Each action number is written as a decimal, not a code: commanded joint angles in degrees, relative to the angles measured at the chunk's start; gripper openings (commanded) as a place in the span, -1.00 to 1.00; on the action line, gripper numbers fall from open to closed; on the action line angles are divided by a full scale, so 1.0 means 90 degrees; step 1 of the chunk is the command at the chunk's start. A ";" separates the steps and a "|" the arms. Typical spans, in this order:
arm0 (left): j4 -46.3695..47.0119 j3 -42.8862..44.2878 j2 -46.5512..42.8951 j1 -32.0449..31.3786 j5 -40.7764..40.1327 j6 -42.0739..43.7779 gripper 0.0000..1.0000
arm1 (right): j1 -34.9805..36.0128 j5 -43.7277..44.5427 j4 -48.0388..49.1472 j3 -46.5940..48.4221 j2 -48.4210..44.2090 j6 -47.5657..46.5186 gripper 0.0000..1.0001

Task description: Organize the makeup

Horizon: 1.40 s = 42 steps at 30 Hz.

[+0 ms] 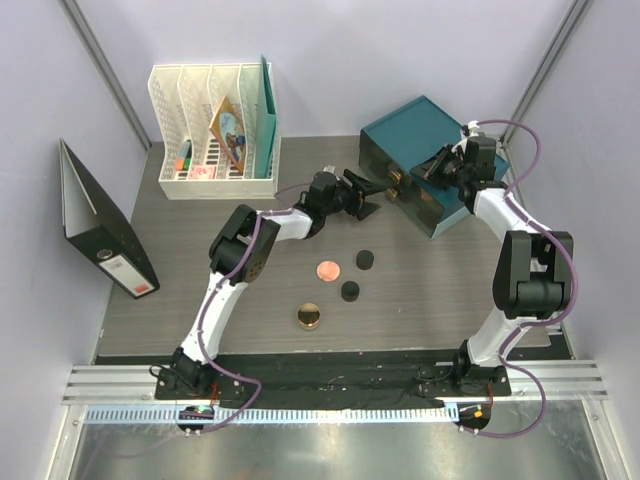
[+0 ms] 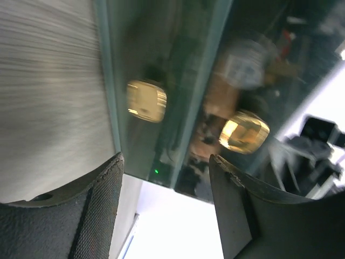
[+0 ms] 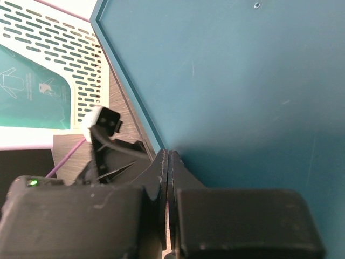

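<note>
On the table lie a coral round compact (image 1: 328,269), two black pots (image 1: 365,261) (image 1: 349,291) and a gold jar (image 1: 308,317). The teal box (image 1: 420,160) stands at the back right. My left gripper (image 1: 368,195) is open and empty, pointing at the box front, where the left wrist view shows two gold knobs (image 2: 146,101) (image 2: 243,132) beyond my open left gripper (image 2: 164,162). My right gripper (image 1: 440,165) is shut over the box top (image 3: 242,81), its tips (image 3: 168,154) at the top's edge. The bottles and tubes are out of view.
A white file rack (image 1: 215,120) with papers stands at the back left; it also shows in the right wrist view (image 3: 48,59). A black binder (image 1: 105,235) leans at the left edge. The walls close in at the back and sides.
</note>
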 commanded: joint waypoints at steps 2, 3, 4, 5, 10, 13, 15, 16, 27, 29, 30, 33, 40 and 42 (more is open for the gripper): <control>-0.0428 0.0407 0.0214 -0.0065 -0.0457 -0.0149 0.27 | 0.0032 0.0570 -0.2176 -0.0549 0.0665 -0.0457 -0.97; -0.0448 0.0485 0.0292 -0.0066 -0.0477 -0.0188 0.27 | 0.0032 0.0580 -0.2176 -0.0549 0.0675 -0.0457 -0.97; -0.0477 0.0544 0.0341 -0.0066 -0.0487 -0.0217 0.27 | 0.0032 0.0570 -0.2176 -0.0539 0.0675 -0.0457 -0.97; -0.0487 0.0602 0.0390 -0.0075 -0.0506 -0.0227 0.26 | 0.0032 0.0560 -0.2176 -0.0548 0.0675 -0.0457 -0.97; -0.0819 0.1110 0.0683 -0.0114 -0.0516 -0.0120 0.24 | 0.0032 0.0560 -0.2186 -0.0549 0.0665 -0.0457 -0.97; -0.1296 0.1442 0.0713 -0.0124 -0.0506 0.0260 0.23 | 0.0032 0.0570 -0.2186 -0.0558 0.0675 -0.0457 -0.98; -0.1522 0.1521 0.0703 -0.0134 -0.0555 0.0339 0.23 | 0.0032 0.0570 -0.2176 -0.0558 0.0685 -0.0467 -0.97; -0.1561 0.1521 0.0703 -0.0124 -0.0565 0.0329 0.21 | 0.0032 0.0570 -0.2176 -0.0558 0.0685 -0.0467 -0.97; -0.2449 0.1989 0.0810 -0.0222 -0.0321 0.1003 -0.07 | 0.0032 0.0560 -0.2176 -0.0519 0.0782 -0.0448 -0.97; -0.2587 0.2145 0.0869 -0.0261 -0.0292 0.1072 -0.04 | 0.0032 0.0551 -0.2176 -0.0510 0.0792 -0.0448 -0.97; -0.2577 0.2175 0.0888 -0.0271 -0.0311 0.1062 0.00 | 0.0032 0.0550 -0.2176 -0.0509 0.0792 -0.0448 -0.97; -0.2285 0.2097 0.0859 -0.0280 -0.0350 0.0964 0.01 | 0.0032 0.0550 -0.2176 -0.0519 0.0783 -0.0448 -0.97; -0.2089 0.2097 0.0937 -0.0280 -0.0419 0.0828 0.02 | 0.0032 0.0560 -0.2176 -0.0539 0.0773 -0.0457 -0.97; -0.1846 0.1980 0.0957 -0.0271 -0.0467 0.0527 0.01 | 0.0032 0.0550 -0.2186 -0.0529 0.0773 -0.0457 -0.97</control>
